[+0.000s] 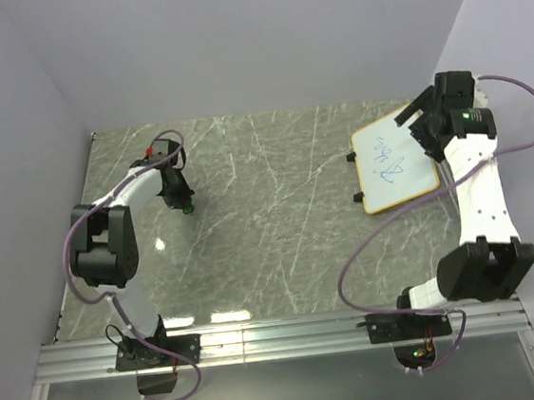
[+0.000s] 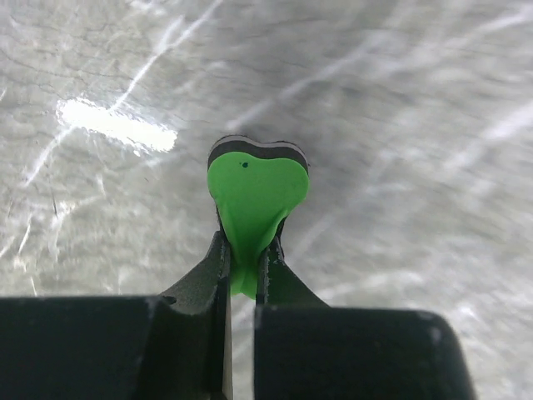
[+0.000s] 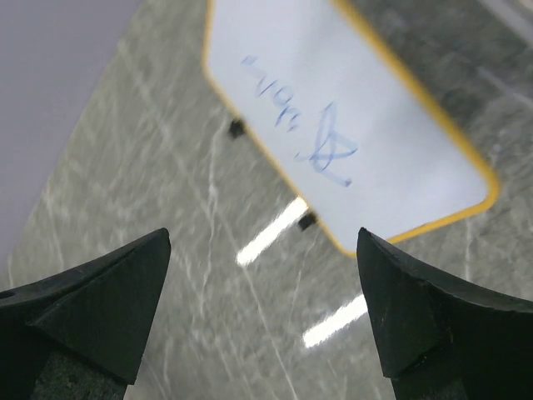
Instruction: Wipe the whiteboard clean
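The whiteboard (image 1: 395, 165) lies at the far right of the table, tan-framed, with blue scribbles in its middle. In the right wrist view the whiteboard (image 3: 333, 125) fills the upper part, blue marks plain on it. My right gripper (image 1: 415, 122) hovers above the board's far corner, open and holding nothing (image 3: 262, 275). At the far left, my left gripper (image 1: 182, 199) is down at the table, shut on a small green and black eraser (image 1: 188, 208). The left wrist view shows the eraser (image 2: 254, 196) squeezed between the jaws (image 2: 246, 250), its green foam bulging out.
The table is grey marble (image 1: 268, 209) with bright light reflections. Pale walls close it in at the left, back and right. A metal rail (image 1: 281, 337) runs along the near edge where both arm bases sit. Purple cables loop from each arm.
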Controlling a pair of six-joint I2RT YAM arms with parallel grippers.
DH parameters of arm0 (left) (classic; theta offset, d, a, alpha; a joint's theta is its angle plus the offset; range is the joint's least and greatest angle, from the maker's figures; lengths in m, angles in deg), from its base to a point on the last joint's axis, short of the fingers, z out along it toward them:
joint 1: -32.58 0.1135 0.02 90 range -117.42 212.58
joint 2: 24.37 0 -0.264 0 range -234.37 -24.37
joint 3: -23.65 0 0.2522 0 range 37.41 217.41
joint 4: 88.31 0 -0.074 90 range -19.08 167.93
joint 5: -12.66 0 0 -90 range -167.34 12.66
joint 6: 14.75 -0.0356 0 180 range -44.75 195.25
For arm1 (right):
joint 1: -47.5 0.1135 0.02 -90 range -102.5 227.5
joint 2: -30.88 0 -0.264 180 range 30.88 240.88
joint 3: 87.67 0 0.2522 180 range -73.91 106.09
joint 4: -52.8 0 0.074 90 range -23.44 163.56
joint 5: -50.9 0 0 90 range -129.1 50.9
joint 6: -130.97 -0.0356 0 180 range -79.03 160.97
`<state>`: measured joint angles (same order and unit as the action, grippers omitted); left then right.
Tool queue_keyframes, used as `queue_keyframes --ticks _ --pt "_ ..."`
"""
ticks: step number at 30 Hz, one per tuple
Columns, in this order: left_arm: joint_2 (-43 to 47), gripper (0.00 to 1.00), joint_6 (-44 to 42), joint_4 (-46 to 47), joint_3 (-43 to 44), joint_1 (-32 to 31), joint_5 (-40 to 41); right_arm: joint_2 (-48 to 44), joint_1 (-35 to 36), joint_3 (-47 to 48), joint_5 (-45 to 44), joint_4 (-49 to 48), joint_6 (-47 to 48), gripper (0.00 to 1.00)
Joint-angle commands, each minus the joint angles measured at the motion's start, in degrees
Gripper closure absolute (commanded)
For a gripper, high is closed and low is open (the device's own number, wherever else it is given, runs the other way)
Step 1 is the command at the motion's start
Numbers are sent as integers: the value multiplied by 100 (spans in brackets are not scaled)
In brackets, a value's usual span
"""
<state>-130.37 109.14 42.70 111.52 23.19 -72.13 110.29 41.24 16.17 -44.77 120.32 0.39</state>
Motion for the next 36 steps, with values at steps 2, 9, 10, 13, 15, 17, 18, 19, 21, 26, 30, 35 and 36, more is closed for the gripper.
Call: queue_keyframes --ticks 2,9,10,13,15,17,18,19,21,26,30,35,36 --pt "807 100 30 -29 0 -54 -328 434 -542 334 -618 -31 -381 0" --pt "1247 100 74 129 -590 -81 -301 689 -824 115 -1075 -428 85 1" --pt "1300 100 109 164 -677 -81 -310 698 -841 2 -1146 -462 207 1" --pt "1476 100 170 270 -959 -81 -372 733 -920 -175 -1261 -568 322 1" --pt "1582 100 179 323 -1135 -90 -363 768 -999 -394 -1052 -821 340 1" --pt "1678 100 188 349 -1284 -90 -346 786 -1166 -780 -779 -1138 314 1" --pt "1705 100 188 375 -1319 -90 -346 768 -1210 -930 -604 -1548 296 2" --pt "1731 100 188 376 -1372 -90 -346 742 -1289 -1227 -106 -1805 322 3" --pt "1775 100 180 376 -1416 -90 -328 716 -1316 -1466 406 -2523 392 3" --pt "1898 100 179 376 -1530 -90 -249 917 -1351 -1652 1111 -2844 586 4" --pt "1951 100 153 376 -1601 -90 -196 1076 -1369 -1626 1244 -2976 656 7" --pt "1934 100 109 279 -1566 -90 -91 1278 -1360 -1511 1200 -2853 876 14" --pt "1925 100 92 270 -1557 -90 -91 1313 -1360 -1529 1200 -2862 911 15"
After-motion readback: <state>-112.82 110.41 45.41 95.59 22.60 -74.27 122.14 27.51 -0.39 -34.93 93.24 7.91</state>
